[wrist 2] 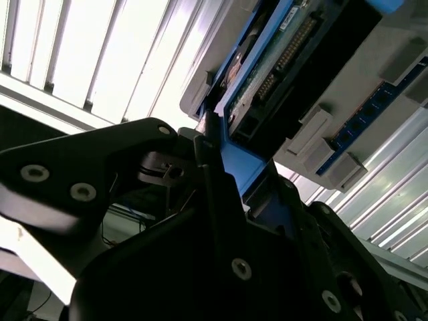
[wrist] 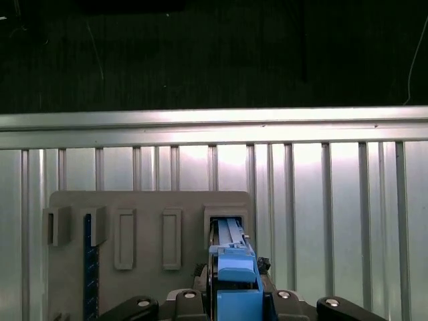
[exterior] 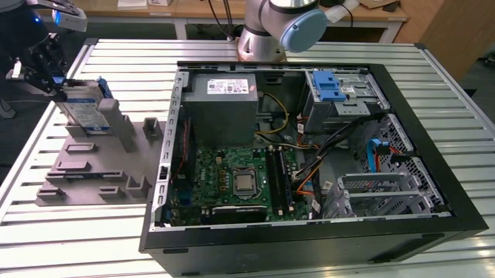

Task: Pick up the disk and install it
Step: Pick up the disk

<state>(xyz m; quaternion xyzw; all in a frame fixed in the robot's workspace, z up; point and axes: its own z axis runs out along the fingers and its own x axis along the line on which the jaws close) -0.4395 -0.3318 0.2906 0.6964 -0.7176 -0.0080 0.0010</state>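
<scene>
At the exterior view's left, well apart from the open computer case (exterior: 433, 197), the disk (exterior: 83, 110) stands on edge among the uprights of a grey fixture (exterior: 85, 174) on the slatted table (exterior: 69, 243). The gripper (exterior: 58, 88) is at the disk's upper end. In the second wrist view the black fingers (wrist 2: 200, 144) sit tight against either side of the blue carrier bracket (wrist 2: 234, 164), so the jaws are judged to be pinching the disk by its bracket. The first wrist view agrees: the blue bracket edge (wrist: 234, 274) lies between the gripper's two sides and runs toward a slot (wrist: 227, 224) in the fixture. Whether the lower edge is fully seated in that slot or slightly raised cannot be told. The drive bay (exterior: 344, 92) with its blue latch (exterior: 331, 87) lies inside the case, at the far corner, unoccupied as far as can be seen. Handling assessment: the disk appears rigid and moderately heavy for its size, with smooth metal faces likely to slip and an exposed circuit board (wrist 2: 281, 53) on one face that should not bear pressure. The plastic bracket rails are the sound place to grip, as they are here. Because the hold is at one end, the free end is likely to swing or sag if the pinch is light, and knocks should be avoided, the mechanism being shock-sensitive.
</scene>
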